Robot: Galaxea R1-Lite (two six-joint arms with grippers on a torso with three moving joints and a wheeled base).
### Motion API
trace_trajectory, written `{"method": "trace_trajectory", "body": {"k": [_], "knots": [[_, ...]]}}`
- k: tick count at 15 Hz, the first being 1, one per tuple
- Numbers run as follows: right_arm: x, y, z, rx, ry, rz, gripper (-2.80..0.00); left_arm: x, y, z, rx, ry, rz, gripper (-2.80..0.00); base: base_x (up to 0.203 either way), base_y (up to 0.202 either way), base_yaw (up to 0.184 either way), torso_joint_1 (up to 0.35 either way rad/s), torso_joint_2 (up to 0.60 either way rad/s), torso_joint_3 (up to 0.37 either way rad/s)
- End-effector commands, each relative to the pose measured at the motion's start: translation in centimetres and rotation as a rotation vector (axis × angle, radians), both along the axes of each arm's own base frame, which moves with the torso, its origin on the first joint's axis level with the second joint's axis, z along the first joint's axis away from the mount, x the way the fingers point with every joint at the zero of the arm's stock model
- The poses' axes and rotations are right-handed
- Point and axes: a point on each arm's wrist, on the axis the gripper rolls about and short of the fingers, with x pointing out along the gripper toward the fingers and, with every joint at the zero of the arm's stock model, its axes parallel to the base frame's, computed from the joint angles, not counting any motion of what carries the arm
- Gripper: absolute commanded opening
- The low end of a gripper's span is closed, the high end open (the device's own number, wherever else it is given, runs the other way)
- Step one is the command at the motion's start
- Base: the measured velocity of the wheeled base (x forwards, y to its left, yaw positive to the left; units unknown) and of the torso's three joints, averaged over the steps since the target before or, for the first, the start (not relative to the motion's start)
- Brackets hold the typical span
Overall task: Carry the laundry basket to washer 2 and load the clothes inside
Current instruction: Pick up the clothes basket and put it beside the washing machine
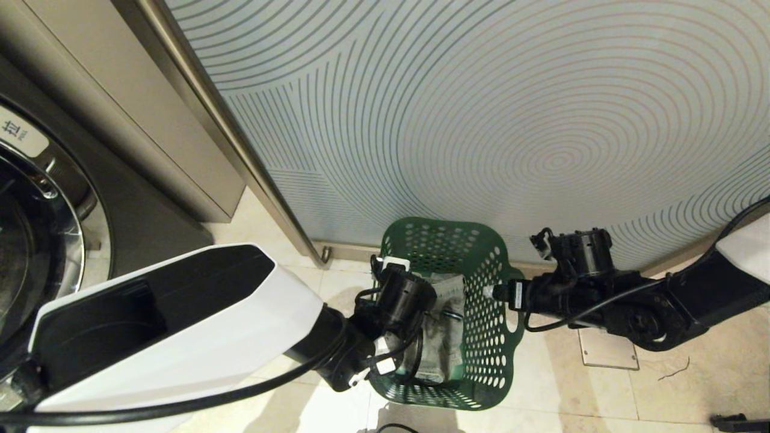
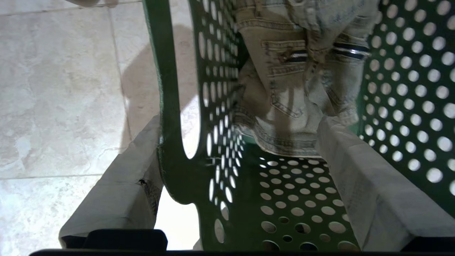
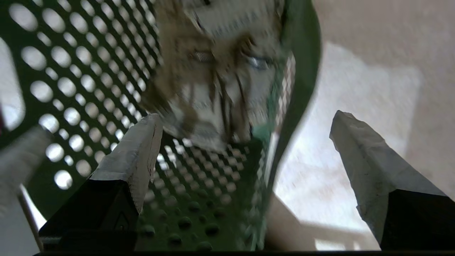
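Basket (image 1: 490, 282): green, perforated, standing on the tiled floor (image 1: 601, 391) at 6 o'clock in the head view, just in front of the patterned wall panel (image 1: 481, 120). Its far rim lies near the panel's base.

Clothes (image 1: 442, 328): pale denim, lying inside the basket on its bottom. Pockets and a zip are visible in the left wrist view (image 2: 295, 89).

Left gripper (image 2: 234, 177): at the basket's 9 o'clock side. Fingers spread apart and straddling the wall beside the handle cut-out; one finger (image 2: 117, 192) is outside the wall, the other (image 2: 369, 188) inside, its tip near the denim. The outer finger sits against the rim edge; nothing is clamped.

Right gripper (image 3: 245, 149): at the basket's 3 o'clock side. Fingers likewise released and wide, straddling the opposite rim; one finger (image 3: 135, 153) is inside the basket, the other (image 3: 362, 156) outside over the floor. No contact with the rim can be confirmed; the view is blurred.

Washer (image 1: 36, 228): at 9 o'clock in the head view, with a chrome door ring and dark drum opening. It is well apart from the basket. A floor plate (image 1: 607, 352) lies at 4 o'clock, under the right arm.
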Motion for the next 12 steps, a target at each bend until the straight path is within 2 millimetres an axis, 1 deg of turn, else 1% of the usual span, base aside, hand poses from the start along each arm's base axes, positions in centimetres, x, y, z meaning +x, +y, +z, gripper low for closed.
{"method": "trace_trajectory", "body": {"k": [1,5,8,10,12], "knots": [[0.6,0.9,-1.0,0.013,-0.033,0.023,0.00,0.0,-0.1,-0.1,-0.007,0.006,-0.014,0.00,0.000,0.000,0.000,0.000,0.00,0.000],[0.6,2.3,-2.2,0.036,-0.025,0.078,0.00,0.1,-0.2,0.1,-0.003,0.002,-0.030,0.00,0.000,0.000,0.000,0.000,0.00,0.000],[0.4,3.4,-2.7,0.064,-0.028,0.098,0.00,-0.1,-0.5,0.2,-0.002,0.002,-0.038,0.00,0.000,0.000,0.000,0.000,0.00,0.000],[0.6,3.7,-3.8,0.065,-0.014,0.100,0.00,-0.1,-0.5,0.2,-0.005,0.001,-0.038,0.00,0.000,0.000,0.000,0.000,0.00,0.000],[1.0,3.9,-4.6,0.089,-0.058,0.094,0.00,-0.1,-0.6,0.2,-0.007,0.002,-0.041,0.00,0.000,0.000,0.000,0.000,0.00,0.000]]}}
